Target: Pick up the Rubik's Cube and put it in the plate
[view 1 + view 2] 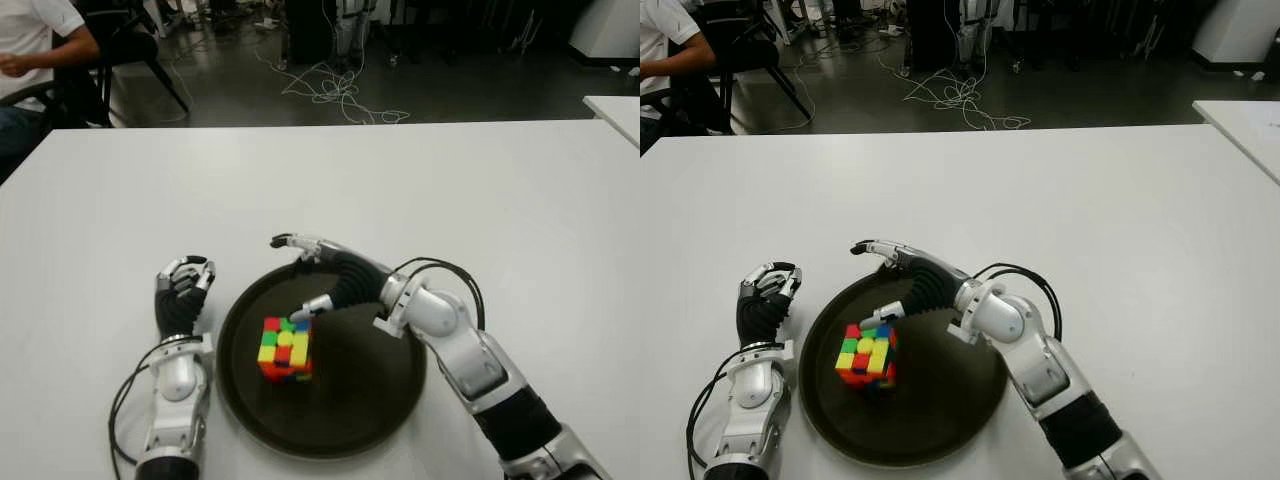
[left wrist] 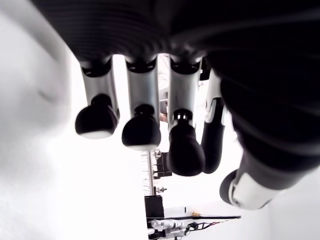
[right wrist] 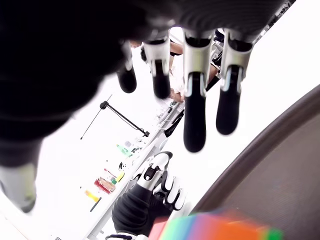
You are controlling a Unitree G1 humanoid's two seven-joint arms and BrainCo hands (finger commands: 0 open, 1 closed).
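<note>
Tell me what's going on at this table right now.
The Rubik's Cube already sits inside the dark plate on the white table. The right hand is over the plate's far rim with fingers spread, holding nothing. The left hand shows left of the plate, curled and empty.

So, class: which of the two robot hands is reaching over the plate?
The right robot hand, with open fingers extended above the dark plate just behind the Rubik's Cube. The left robot hand shows beside the plate, on its left, fingers curled.
</note>
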